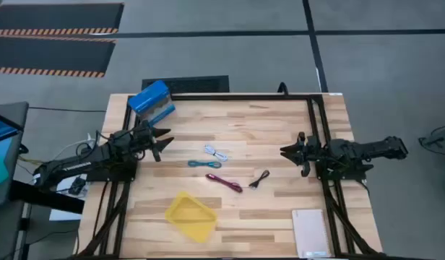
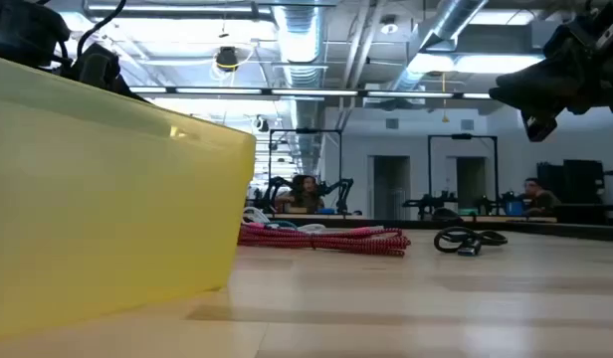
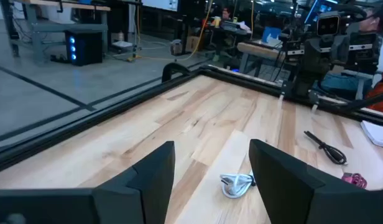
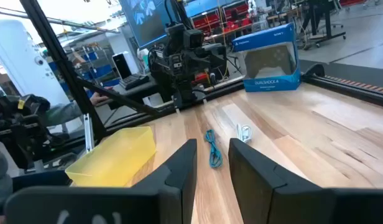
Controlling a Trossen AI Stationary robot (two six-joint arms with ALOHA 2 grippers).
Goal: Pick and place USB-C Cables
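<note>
Four cables lie in the middle of the table, each flat on the wood. The white-blue one (image 1: pixel 216 152) is farthest, the teal-green one (image 1: pixel 204 165) is just nearer, and the magenta-red one (image 1: pixel 224 182) and the black one (image 1: pixel 259 179) are nearest. My left gripper (image 1: pixel 163 142) hovers open to their left, above the table. In its wrist view (image 3: pixel 211 149) the white-blue cable (image 3: pixel 238 184) shows between the fingers. My right gripper (image 1: pixel 284 152) hovers open to their right. Its wrist view (image 4: pixel 212 144) looks over the teal-green cable (image 4: pixel 211 148).
A yellow tray (image 1: pixel 191 214) sits near the table's near edge, left of centre, and fills the left of the low view (image 2: pixel 107 199). A blue box (image 1: pixel 152 101) stands at the far left corner. A flat white pad (image 1: pixel 310 232) lies at the near right. Black frame rails run along the table's sides.
</note>
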